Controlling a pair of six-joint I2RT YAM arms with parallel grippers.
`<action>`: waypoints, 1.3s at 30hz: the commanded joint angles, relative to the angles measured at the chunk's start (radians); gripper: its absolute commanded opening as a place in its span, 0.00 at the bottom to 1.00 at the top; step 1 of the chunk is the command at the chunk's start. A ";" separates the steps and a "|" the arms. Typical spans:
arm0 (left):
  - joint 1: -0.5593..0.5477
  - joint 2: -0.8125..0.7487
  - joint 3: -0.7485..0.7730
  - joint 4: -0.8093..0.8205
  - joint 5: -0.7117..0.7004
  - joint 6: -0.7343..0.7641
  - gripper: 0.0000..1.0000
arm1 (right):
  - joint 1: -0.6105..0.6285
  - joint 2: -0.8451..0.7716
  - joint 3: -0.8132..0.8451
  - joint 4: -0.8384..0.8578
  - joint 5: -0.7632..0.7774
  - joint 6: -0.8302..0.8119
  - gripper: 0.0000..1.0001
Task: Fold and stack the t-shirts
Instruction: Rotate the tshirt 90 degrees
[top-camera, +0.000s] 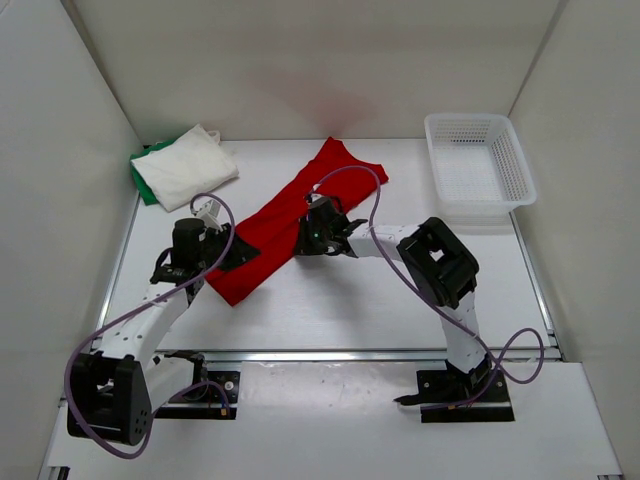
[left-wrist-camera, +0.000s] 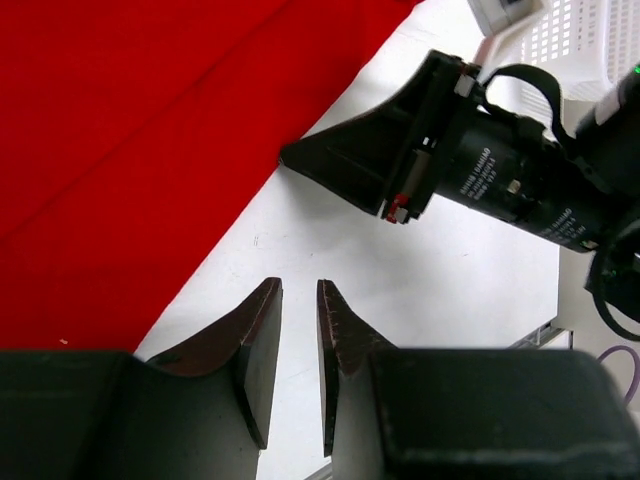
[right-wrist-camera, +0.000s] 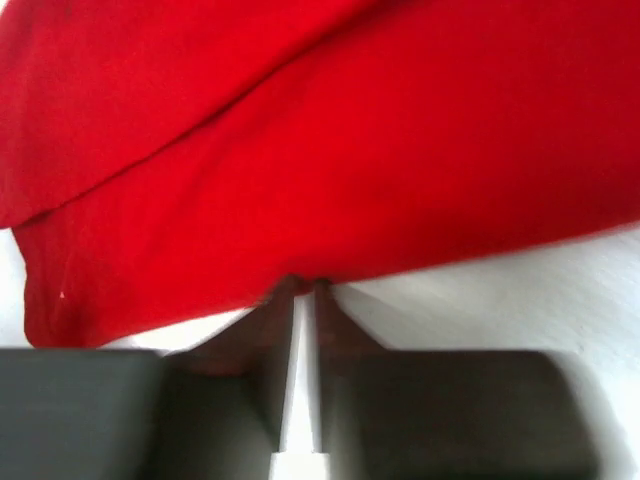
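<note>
**Left tool**: two dark fingers set a narrow gap apart, slightly open, nothing between them. In the left wrist view bare white table lies under and between the tips. In the overhead view it sits at the lower-left end of the red strip, left of centre.

**Right tool**: fingers drawn nearly together, with only a thin slit between them. The tips meet the near hem of the red cloth. Whether any cloth is pinched cannot be told. In the overhead view it sits at centre frame, against the right-hand edge of the red strip. The left wrist view shows it in the upper right, its dark fingers pointing left toward the cloth edge.

**Red t-shirt**: folded into a long narrow strip, lying flat on the table. It runs diagonally from lower left of centre to upper centre, with its wider end toward the top. It has both tools at it, one low and one midway.

**White t-shirt**: folded and resting in the upper left of the overhead frame, well apart from the red strip's upper end.

**Green t-shirt**: lying beneath the white one, with only its left edge showing.

**Basket**: white plastic mesh, upper right of the overhead frame, on the table well apart from the shirts.
</note>
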 joint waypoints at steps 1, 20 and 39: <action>-0.011 -0.002 0.007 0.021 -0.013 0.020 0.32 | -0.019 0.042 0.024 -0.014 0.017 0.023 0.04; -0.212 0.077 -0.112 0.016 -0.099 0.037 0.44 | -0.507 -0.379 -0.320 -0.001 -0.046 -0.163 0.47; -0.278 0.148 -0.192 0.019 -0.047 0.052 0.49 | -0.511 0.327 0.574 -0.233 -0.129 -0.149 0.00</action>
